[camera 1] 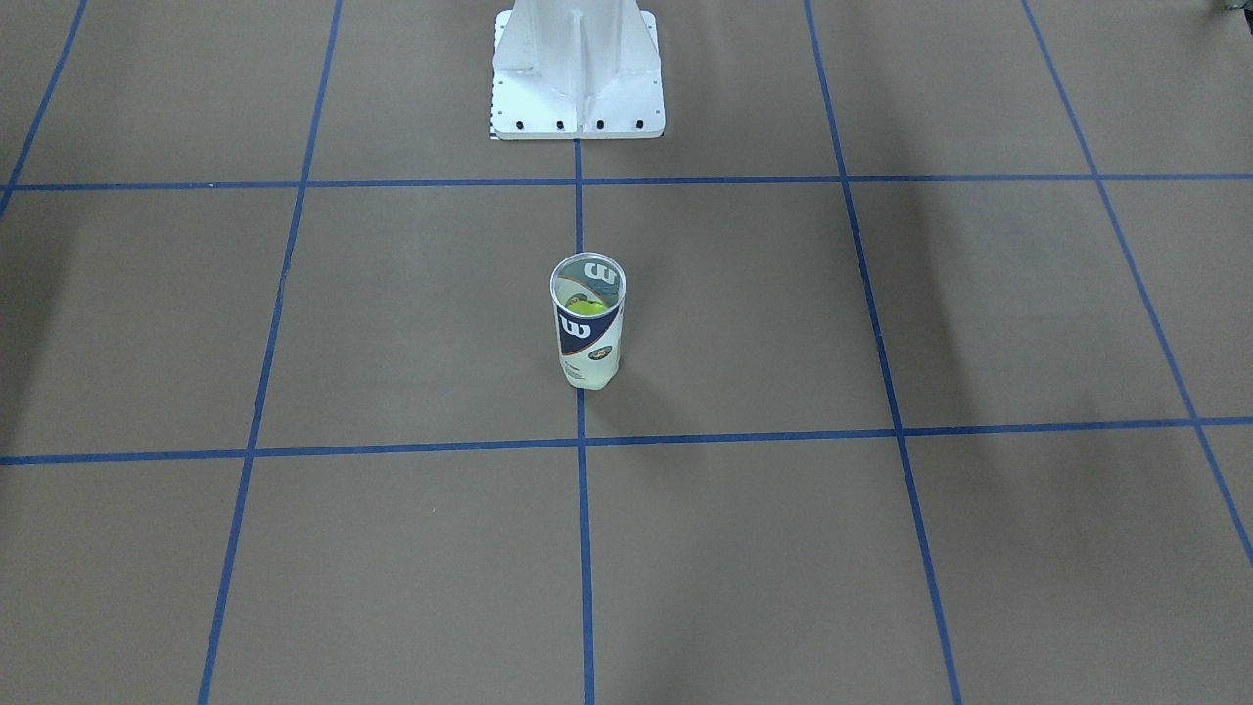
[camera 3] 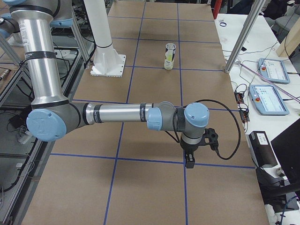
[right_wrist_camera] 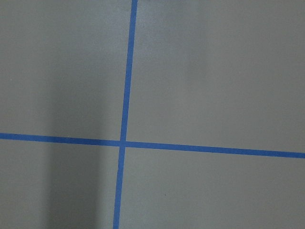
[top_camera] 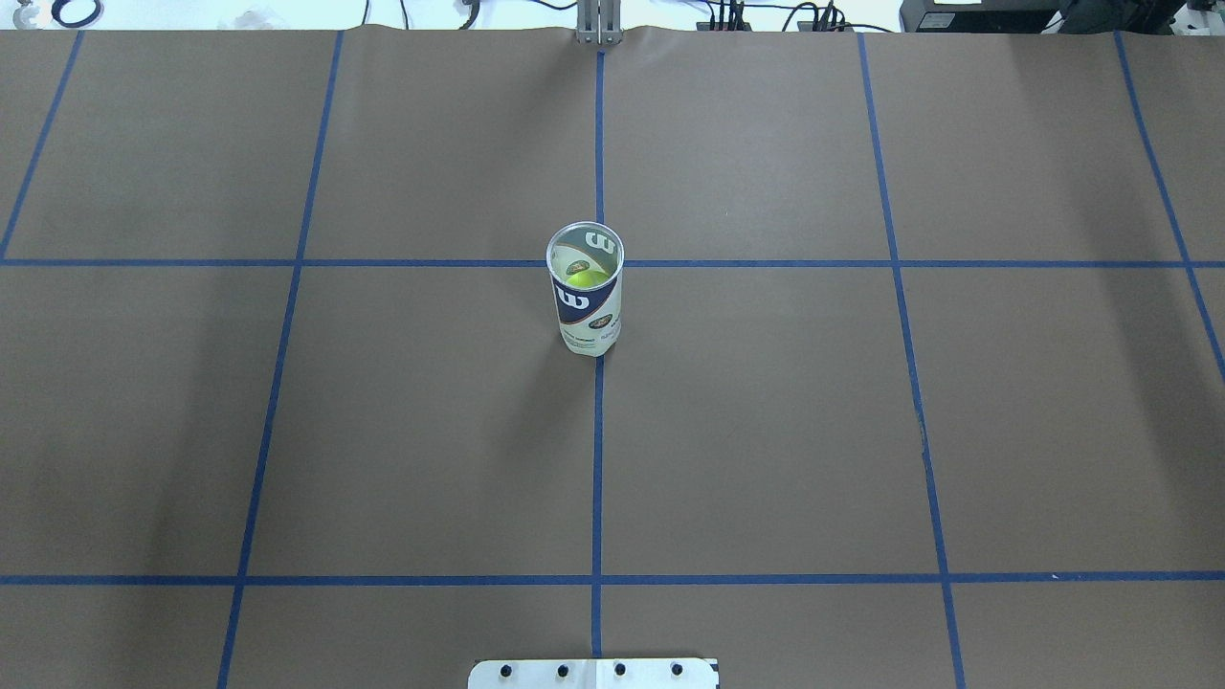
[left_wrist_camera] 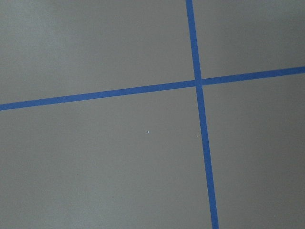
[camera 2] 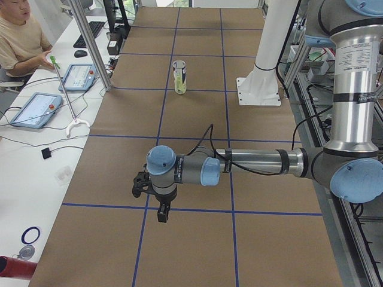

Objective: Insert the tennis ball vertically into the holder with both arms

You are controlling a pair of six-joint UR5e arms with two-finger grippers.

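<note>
Jaws of the left gripper (camera 2: 161, 214): cannot tell if open or shut. Seen only from the side, small and dark. Nothing sits between them. Same for the jaws of the right gripper (camera 3: 190, 163): cannot tell if open or shut, nothing between them. Both pointing down, hanging well above the brown table (top_camera: 766, 431), each near a cross of blue tape lines (left_wrist_camera: 198, 82). Just brown table and a blue cross in each wrist view.

Left arm (camera 2: 251, 161) and right arm (camera 3: 122, 113): stretched out low and flat, one over each end of the table. Well apart from the holder (top_camera: 587, 316).

Farther on, in the middle of the table, the holder. Stands upright, mouth up, right on a blue line. Has a white and dark blue label with a big W. Inside it, the tennis ball (top_camera: 586, 278), yellow-green. Shows through the open mouth, down below the rim. Touched by neither gripper.

Behind the holder, the white pedestal base (camera 1: 578, 88), bolted to the table.

Past the table's long edge in the left side view, a person (camera 2: 18, 36) sitting at a white desk with two tablets (camera 2: 36, 109).
</note>
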